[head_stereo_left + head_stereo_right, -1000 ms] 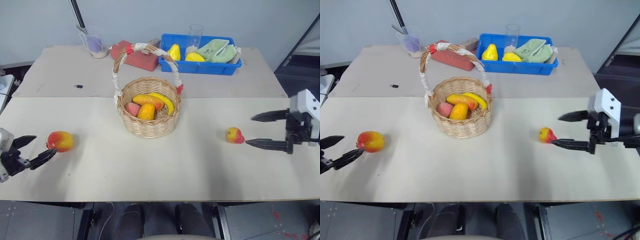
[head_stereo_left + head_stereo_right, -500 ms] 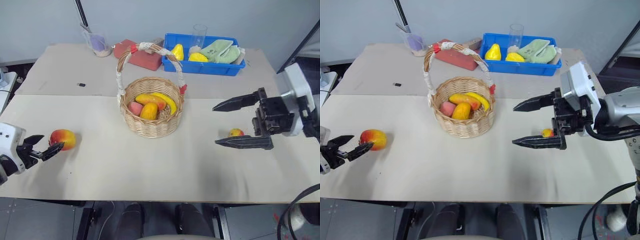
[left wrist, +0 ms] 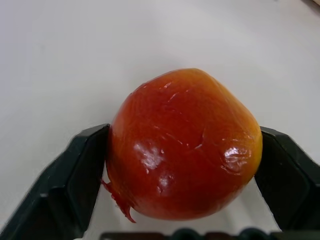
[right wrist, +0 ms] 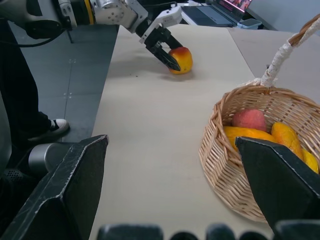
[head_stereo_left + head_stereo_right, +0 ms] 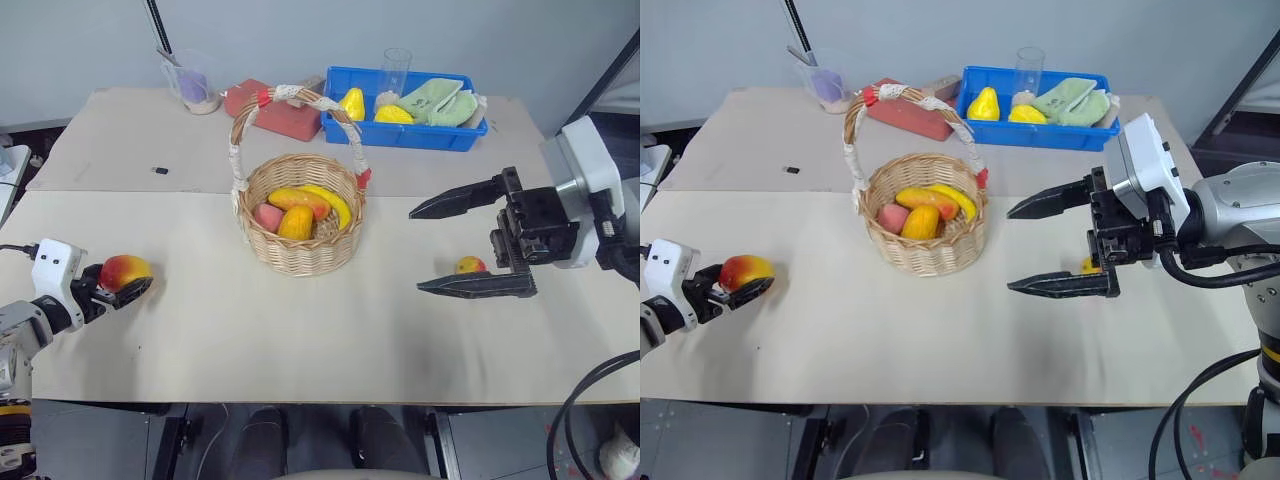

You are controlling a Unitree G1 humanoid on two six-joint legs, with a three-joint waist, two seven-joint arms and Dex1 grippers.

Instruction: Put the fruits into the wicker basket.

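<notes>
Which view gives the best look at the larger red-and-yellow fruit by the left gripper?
The left wrist view: the larger fruit sits between the left gripper's fingers, close up, on the table. Both head views show it as a small shape at the table's left edge, by the left gripper. The right wrist view shows it far off, beyond the wicker basket.

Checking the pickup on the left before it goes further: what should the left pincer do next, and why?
Probably close the left pincer on the larger fruit: one black finger stands on each side of it, at or near its skin, while it sits on the table. Once gripped, it can be lifted toward the wicker basket.
</notes>
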